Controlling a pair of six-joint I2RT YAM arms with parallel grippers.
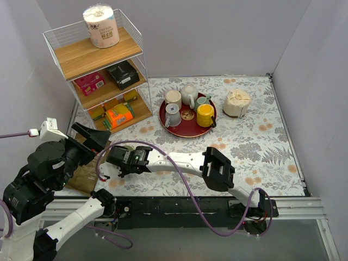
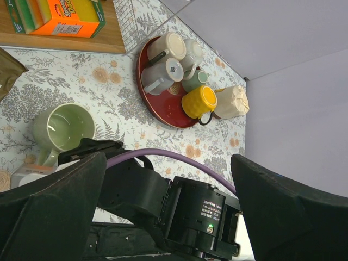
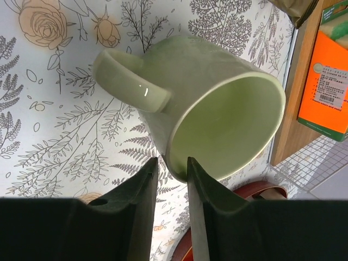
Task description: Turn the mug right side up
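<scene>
Six cups in all. One pale green ceramic mug [image 3: 217, 119] is on the table at the near left. Five stand on the single round red tray [image 1: 182, 134] at the far middle: one cream mug [image 1: 173, 98], one white mug [image 1: 189, 94], one grey-white mug [image 1: 173, 115], one small green cup [image 1: 202, 101] and one yellow mug [image 1: 205, 115].

One white wire rack with three wooden shelves [image 1: 76, 57] at the far left carries one toilet-paper roll [image 1: 101, 26], one red box [image 1: 88, 83], one black box [image 1: 123, 74] and several orange-and-yellow sponge packs.

One beige wrapped bundle [image 1: 237, 103] sits right of the tray, and one brown paper bag [image 1: 81, 176] lies at the near left.
</scene>
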